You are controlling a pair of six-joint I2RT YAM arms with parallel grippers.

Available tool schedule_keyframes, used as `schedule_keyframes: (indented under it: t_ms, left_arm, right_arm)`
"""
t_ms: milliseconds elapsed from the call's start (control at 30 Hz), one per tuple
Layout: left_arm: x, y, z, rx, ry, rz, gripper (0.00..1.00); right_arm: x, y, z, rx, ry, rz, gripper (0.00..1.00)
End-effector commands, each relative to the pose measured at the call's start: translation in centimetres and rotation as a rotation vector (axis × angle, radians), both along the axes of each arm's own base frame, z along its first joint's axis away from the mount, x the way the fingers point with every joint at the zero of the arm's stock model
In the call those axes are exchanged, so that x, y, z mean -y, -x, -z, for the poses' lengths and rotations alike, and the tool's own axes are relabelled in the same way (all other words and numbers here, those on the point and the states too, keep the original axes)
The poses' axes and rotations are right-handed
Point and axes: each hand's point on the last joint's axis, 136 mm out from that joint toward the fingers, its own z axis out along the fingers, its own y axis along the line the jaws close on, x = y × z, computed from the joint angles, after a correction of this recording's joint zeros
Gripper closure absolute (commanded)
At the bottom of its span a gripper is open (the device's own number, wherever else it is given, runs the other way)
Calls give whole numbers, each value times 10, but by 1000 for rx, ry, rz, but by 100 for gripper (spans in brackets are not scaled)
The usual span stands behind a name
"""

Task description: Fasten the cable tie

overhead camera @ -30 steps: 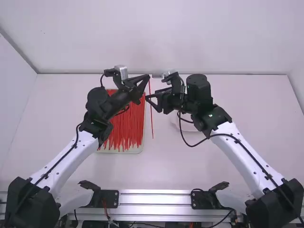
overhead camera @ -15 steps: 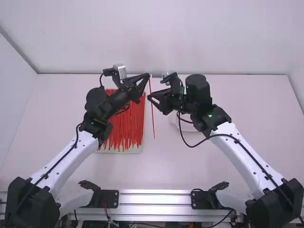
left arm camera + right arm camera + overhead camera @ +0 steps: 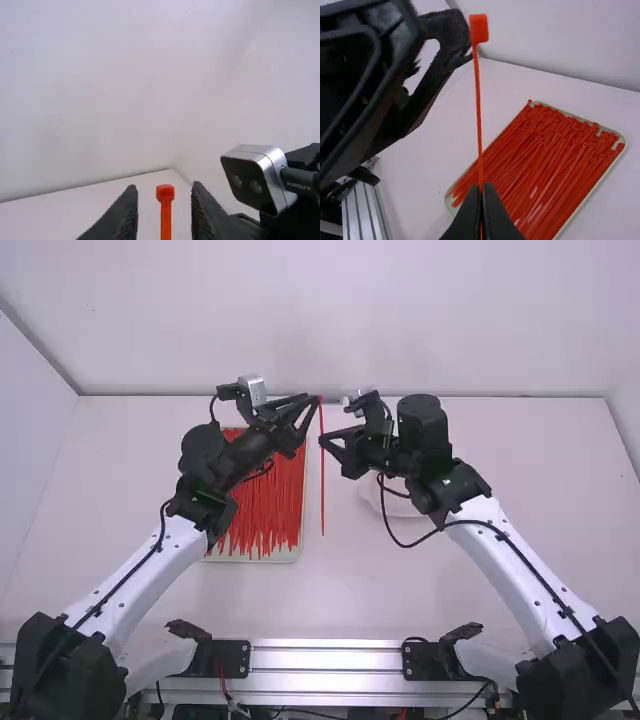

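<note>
From above, the right tool point(image 3: 327, 443) gripped a red cable tie point(image 3: 321, 485) partway along its strap. The head lay at the left tool point(image 3: 308, 412) and the tail ran beside the tray point(image 3: 250, 558) of spare ties on the bench point(image 3: 560, 460).

In the left wrist view, that tool's fingers point(image 3: 125, 215) were released, standing apart on either side of the head.

The right wrist view showed its own tool clenched on the strap.

This looked like the setup for looping: next, the left tool would need to close on the head so the tail could be threaded.
</note>
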Motion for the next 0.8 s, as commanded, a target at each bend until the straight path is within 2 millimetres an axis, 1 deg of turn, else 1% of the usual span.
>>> schedule_keyframes:
  t_ms: [0, 33, 100, 133, 167, 200, 267, 333, 400, 467, 567, 633, 733, 767]
  left_arm:
    - [0, 5, -14, 49, 2, 30, 58]
    - [0, 6, -15, 55, 0, 36, 53]
    - [0, 11, -20, 108, -28, 70, 33]
    - [0, 12, -20, 114, -32, 76, 31]
    - [-1, 13, -21, 118, -39, 94, 25]
    - [-3, 14, -22, 115, -52, 120, 17]
    - [-8, 16, -23, 108, -72, 155, 11]
    - [-15, 20, -29, 135, -132, 237, 4]
    - [-19, 22, -33, 154, -158, 294, 2]
    - [-22, 28, -40, 200, -199, 409, 1]
    - [-18, 40, -45, 259, -245, 548, 2]
    - [-9, 48, -46, 303, -284, 696, 7]
    - [3, 45, -44, 303, -296, 795, 10]
    - [8, 44, -44, 300, -296, 825, 16]
  right_arm:
    - [4, 4, -25, 51, -41, -42, 100]
    - [5, 4, -25, 53, -43, -48, 100]
    - [10, 5, -27, 52, -58, -70, 100]
    - [11, 5, -28, 54, -61, -75, 100]
    - [13, 6, -29, 63, -66, -93, 100]
    - [16, 8, -31, 73, -73, -117, 100]
    - [20, 9, -33, 81, -81, -139, 100]
    - [26, 14, -38, 108, -102, -195, 100]
    - [31, 17, -41, 128, -114, -228, 100]
    - [37, 22, -47, 164, -137, -279, 100]
    - [42, 24, -54, 206, -154, -313, 100]
    - [46, 25, -62, 249, -170, -336, 100]
    - [46, 26, -67, 284, -174, -349, 100]
    - [45, 27, -67, 307, -169, -356, 100]
